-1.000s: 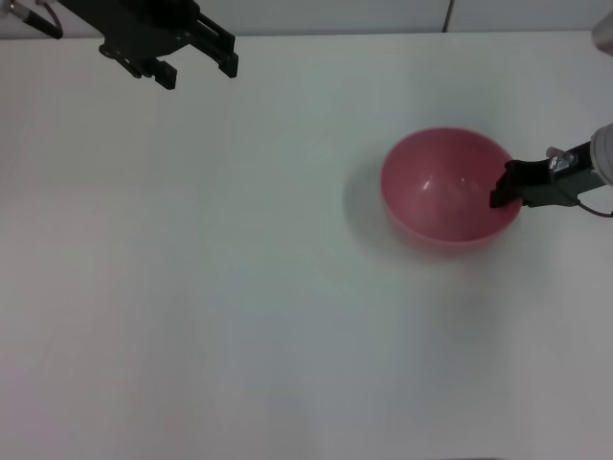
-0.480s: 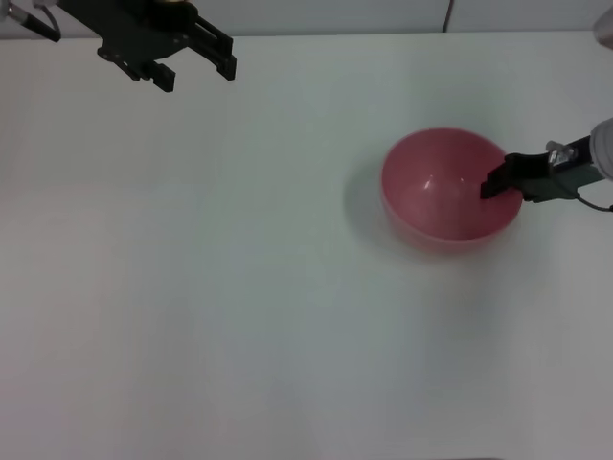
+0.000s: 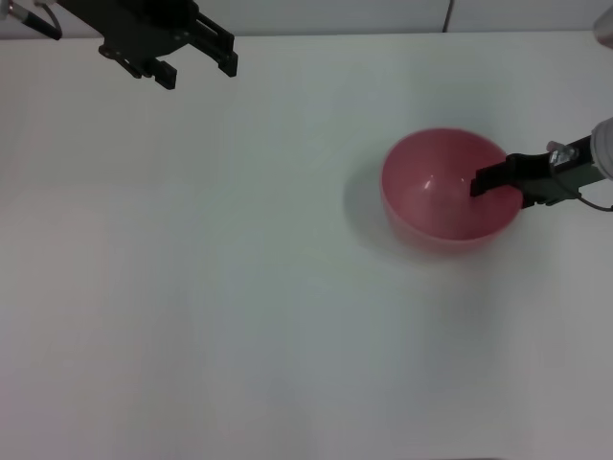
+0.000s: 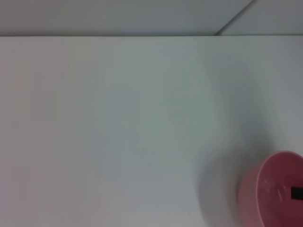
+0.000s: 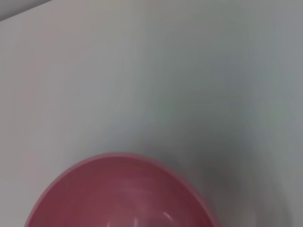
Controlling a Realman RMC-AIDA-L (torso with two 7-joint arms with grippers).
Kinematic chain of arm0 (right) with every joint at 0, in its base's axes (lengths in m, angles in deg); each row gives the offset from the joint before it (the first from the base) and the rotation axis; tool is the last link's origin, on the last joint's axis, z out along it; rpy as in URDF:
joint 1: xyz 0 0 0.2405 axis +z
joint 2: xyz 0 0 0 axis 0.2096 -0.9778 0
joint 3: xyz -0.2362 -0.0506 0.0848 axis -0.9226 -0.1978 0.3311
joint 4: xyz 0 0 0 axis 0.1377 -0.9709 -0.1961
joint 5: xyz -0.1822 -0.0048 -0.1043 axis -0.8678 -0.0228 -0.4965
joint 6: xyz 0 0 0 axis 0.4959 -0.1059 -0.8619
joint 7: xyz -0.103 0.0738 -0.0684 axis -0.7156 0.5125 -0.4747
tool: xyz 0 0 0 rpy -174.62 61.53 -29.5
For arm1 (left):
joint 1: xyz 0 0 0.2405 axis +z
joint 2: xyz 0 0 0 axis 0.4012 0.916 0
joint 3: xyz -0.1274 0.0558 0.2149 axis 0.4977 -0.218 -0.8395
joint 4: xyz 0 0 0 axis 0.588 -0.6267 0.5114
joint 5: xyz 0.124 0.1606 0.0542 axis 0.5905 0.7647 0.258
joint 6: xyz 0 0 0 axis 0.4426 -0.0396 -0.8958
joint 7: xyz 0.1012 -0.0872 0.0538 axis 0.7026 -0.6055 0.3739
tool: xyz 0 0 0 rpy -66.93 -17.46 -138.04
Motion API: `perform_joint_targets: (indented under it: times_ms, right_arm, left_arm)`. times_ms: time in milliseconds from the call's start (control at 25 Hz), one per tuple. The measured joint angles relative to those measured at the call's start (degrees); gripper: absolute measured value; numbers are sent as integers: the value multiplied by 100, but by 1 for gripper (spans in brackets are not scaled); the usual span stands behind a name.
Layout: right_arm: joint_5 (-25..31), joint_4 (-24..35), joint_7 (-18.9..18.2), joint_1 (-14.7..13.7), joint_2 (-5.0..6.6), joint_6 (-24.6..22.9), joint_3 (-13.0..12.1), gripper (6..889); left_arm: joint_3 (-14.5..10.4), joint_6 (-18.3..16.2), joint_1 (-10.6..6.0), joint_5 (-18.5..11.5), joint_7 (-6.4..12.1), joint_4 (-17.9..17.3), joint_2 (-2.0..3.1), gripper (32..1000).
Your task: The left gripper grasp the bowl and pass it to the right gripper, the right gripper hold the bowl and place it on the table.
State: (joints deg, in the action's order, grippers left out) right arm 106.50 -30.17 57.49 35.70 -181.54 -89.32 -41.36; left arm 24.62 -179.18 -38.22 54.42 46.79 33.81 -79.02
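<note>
head view puts your bowl (image 3: 446, 189) on the table (image 3: 239, 307), right of centre. your right tool (image 3: 484, 182) sits at its right-hand rim, one finger inside; it's opening, not clamped. left tool (image 3: 196, 53) hangs released, far off. handover looks done; release is under way. no writing visible.

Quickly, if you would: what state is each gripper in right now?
Left gripper: open, empty, at the table's far left edge.
Right gripper: at the bowl's right rim; opening.
</note>
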Motion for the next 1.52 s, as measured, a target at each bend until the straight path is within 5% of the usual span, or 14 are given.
perform_joint_targets:
  times_ms: [240,880,1280,1520]
  right_arm:
    - [0,4,0,13,5,-28,-1,845]
    - [4,124,66,74,-27,-318,-22,848]
    - [-601,1325,723,39,-195,-1194,-35,850]
    - [-899,2050,1013,55,-198,-1955,-31,845]
  left_arm:
    - [0,2,-2,-4,0,0,5,862]
    - [0,41,42,-4,1,0,7,863]
    - [0,46,204,33,1,14,75,863]
    - [0,53,280,54,1,51,97,863]
